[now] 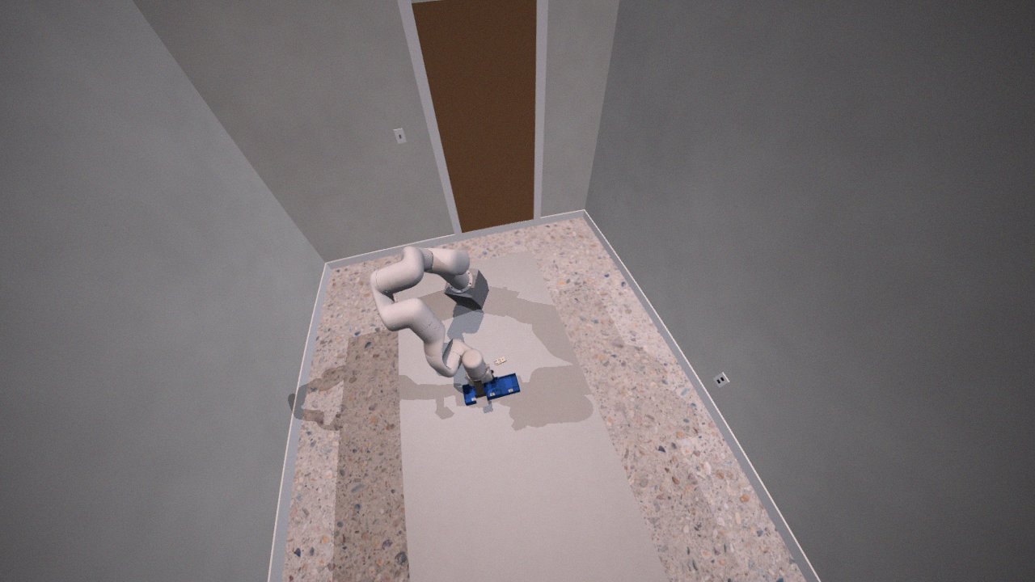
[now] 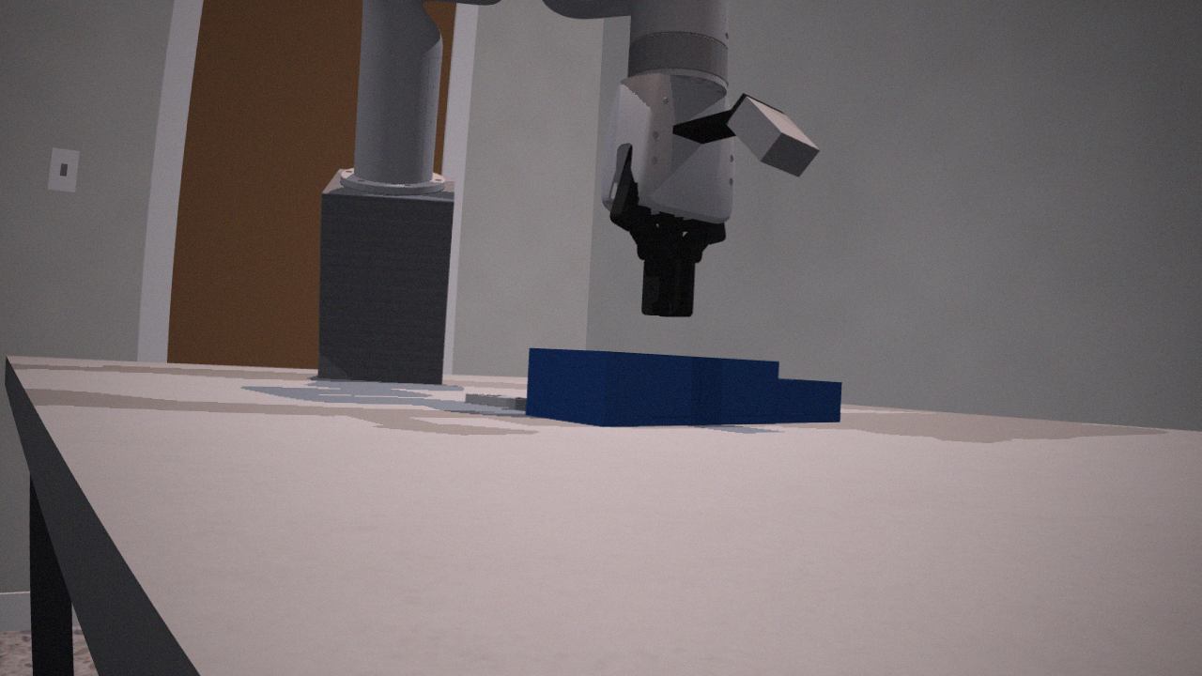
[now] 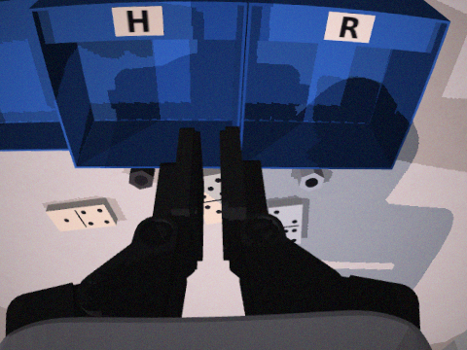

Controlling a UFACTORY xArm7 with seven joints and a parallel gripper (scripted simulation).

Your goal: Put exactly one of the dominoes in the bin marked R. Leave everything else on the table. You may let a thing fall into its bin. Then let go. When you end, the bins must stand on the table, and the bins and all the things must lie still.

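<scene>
Blue bins [image 3: 240, 72] stand side by side on the table, one marked H [image 3: 136, 21] and one marked R [image 3: 349, 27]. I see only shadows inside both. My gripper [image 3: 211, 156] is slightly open with nothing between the fingers. It hangs above the near wall between H and R, and well above the bins [image 2: 655, 388] in the side view, where the gripper [image 2: 668, 306] is clear of them. Three dominoes lie on the table on my side of the bins: one at the left [image 3: 81, 216], one partly hidden by my fingers, and one at the right [image 3: 288, 220].
Two small dark round parts [image 3: 142, 177] [image 3: 311, 181] lie by the bins' near wall. A lower blue compartment [image 3: 19, 91] adjoins H on the left. The arm's grey base block [image 2: 382, 277] stands behind the bins. The table's edge [image 2: 75, 521] runs at the left.
</scene>
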